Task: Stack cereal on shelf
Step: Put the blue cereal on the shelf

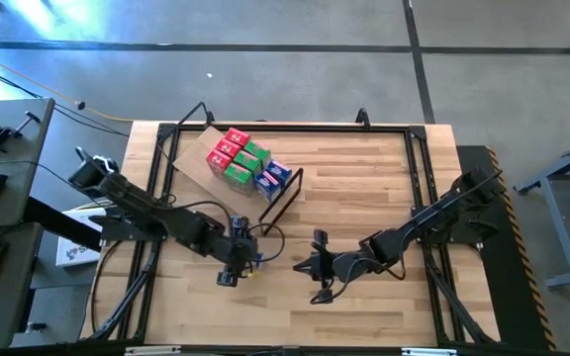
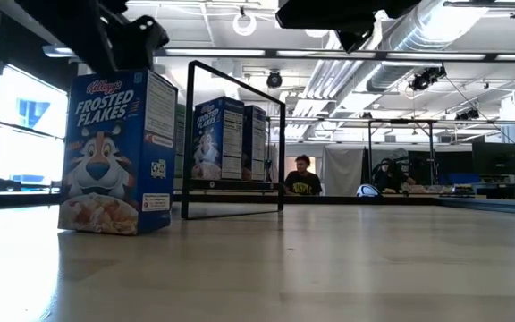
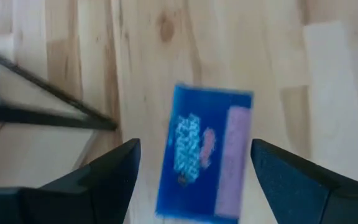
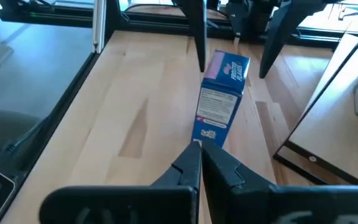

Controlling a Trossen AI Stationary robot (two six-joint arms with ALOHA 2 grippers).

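From above: lots of bare striped wood tabletop (image 1: 364, 188) toward the right edge. Shelf (image 1: 198, 158) panel at the back left, loaded with red, green and blue cereal boxes (image 1: 245, 163), thin dark frame (image 1: 283, 198) at its near end. Left hand (image 1: 240, 259) spread wide over a blue box (image 1: 250, 265) just in front of that frame. Right hand (image 1: 317, 267) nearby, pinched closed, holding nothing.

Low down: glossy Frosted Flakes carton (image 2: 114, 152) standing upright on the tabletop, frame just behind.

Left wrist: blue box top between two wide-apart fingers (image 3: 104, 180), not touching.

Right wrist: same box upright ahead of closed fingertips (image 4: 197, 163).
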